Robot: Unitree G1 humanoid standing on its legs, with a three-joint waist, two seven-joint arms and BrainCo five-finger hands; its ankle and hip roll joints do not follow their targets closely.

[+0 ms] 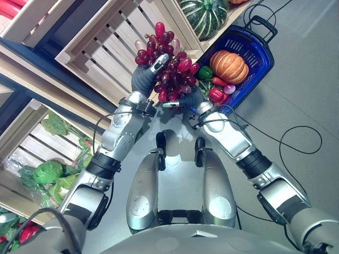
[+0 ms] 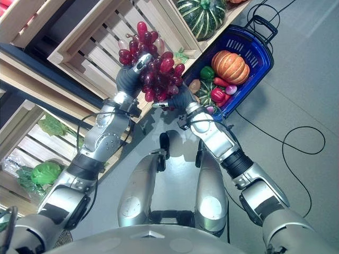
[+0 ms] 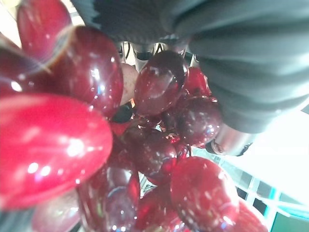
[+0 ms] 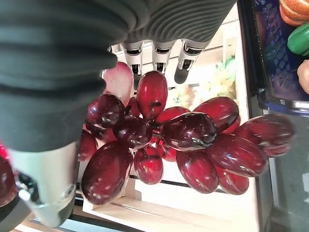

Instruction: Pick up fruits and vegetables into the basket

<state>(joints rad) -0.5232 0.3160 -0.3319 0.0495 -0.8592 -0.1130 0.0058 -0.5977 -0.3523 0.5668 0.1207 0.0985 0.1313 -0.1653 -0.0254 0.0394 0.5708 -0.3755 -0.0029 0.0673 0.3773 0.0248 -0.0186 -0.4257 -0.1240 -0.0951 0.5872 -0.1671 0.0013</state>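
Grapes: a bunch of dark red grapes [image 1: 168, 66] is up in the air between both hands, in front of the slatted wooden crate [image 1: 100, 47] and just left of the basket.
Left hand: the left hand [image 1: 145, 76] is on the bunch's left side, fingers curled over the top grapes, one dark tip showing among them.
Right hand: the right hand [image 1: 186, 98] cups the bunch from below and right; in its wrist view the fingers [image 4: 157, 53] reach over the back of the grapes with the thumb [image 4: 46, 193] coming up on the near side, but it is still open round the bunch.
Basket: the blue basket [image 1: 262, 55] sits on the grey floor to the right, its black handle at the far end.
In the basket: an orange pumpkin [image 1: 229, 66], a green pepper [image 1: 205, 72], a red pepper [image 1: 215, 94] and other small pieces I cannot make out.
Shelf above: a green striped squash [image 1: 204, 15] lies beside the crate, just above the basket.
Lower left: another crate holds a green cabbage [image 1: 47, 172] and leafy greens.
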